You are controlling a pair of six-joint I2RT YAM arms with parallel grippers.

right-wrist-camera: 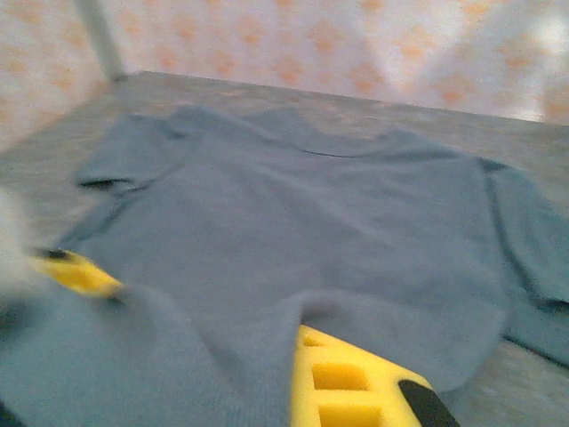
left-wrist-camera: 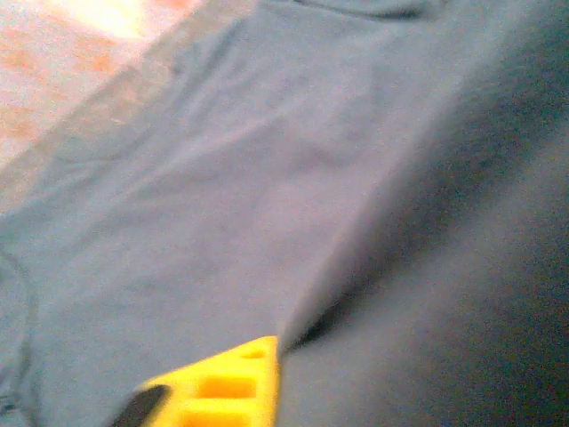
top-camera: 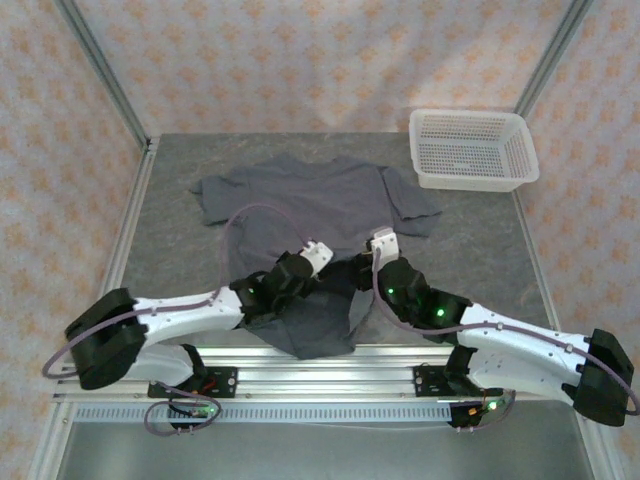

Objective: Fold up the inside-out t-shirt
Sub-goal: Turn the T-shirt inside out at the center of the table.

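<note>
Cloth from the lower part of the slate-grey t-shirt [top-camera: 310,200] is spilling over the near edge of the table [top-camera: 480,250] and bunching beneath my two forearms. Just beyond that, I am clamping both pincers shut side by side on the shirt's lower body. My left gripper [top-camera: 318,256] is pinching a ridge of fabric that is rising from the tip of its yellow finger [left-wrist-camera: 222,391]. My right gripper [top-camera: 381,243] is biting a hump of cloth that is draping over its own yellow finger [right-wrist-camera: 347,382]. Further out, the chest is lying flat and fairly smooth, the short sleeves are spreading to either side, and the collar is pointing at the far wall. The white mesh basket [top-camera: 470,180] is sitting well apart at the far right corner.

I am judging this to be the opening fold: the gather is made, the carry is not yet done, and the rest of the shirt is lying unfolded. The next move is asking me to raise both pincers together, keeping them level so the cloth between them is not sagging or twisting. Then I am to carry the dangling hem up toward the collar and lay it down squarely before letting go
</note>
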